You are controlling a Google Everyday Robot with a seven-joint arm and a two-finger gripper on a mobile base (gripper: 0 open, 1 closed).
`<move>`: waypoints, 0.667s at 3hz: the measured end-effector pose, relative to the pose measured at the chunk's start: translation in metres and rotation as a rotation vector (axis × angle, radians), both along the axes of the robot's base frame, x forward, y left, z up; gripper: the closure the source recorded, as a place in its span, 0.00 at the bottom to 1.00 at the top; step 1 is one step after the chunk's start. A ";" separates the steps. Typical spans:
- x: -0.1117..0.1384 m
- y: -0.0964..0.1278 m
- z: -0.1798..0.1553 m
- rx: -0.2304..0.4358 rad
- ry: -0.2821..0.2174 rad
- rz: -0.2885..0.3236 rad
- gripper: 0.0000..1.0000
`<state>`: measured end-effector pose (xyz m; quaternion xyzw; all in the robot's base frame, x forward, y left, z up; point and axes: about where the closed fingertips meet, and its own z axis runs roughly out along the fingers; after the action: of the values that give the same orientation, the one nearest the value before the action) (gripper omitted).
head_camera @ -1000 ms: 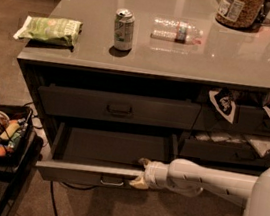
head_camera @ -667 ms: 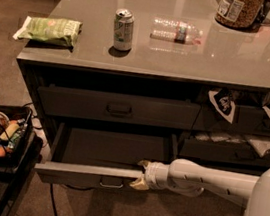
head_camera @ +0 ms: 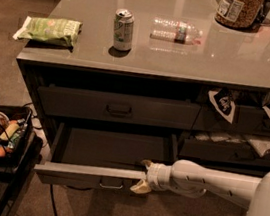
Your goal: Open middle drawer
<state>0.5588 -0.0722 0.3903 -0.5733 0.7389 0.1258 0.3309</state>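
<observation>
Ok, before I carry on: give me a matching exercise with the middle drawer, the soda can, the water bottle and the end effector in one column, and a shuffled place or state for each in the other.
Column one
1. middle drawer
2. soda can
3. water bottle
4. end effector

Column two
A. lying on its side on the counter
B. at the drawer's front, to the right of its handle
C. pulled out, inside showing
D. standing upright on the counter

Pairs: 1-C, 2-D, 3-A, 4-B
</observation>
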 end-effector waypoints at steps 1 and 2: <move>-0.007 -0.004 -0.004 0.004 0.015 0.007 0.11; -0.007 -0.004 -0.002 0.004 0.015 0.007 0.00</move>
<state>0.5517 -0.0762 0.3881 -0.5742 0.7393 0.1329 0.3258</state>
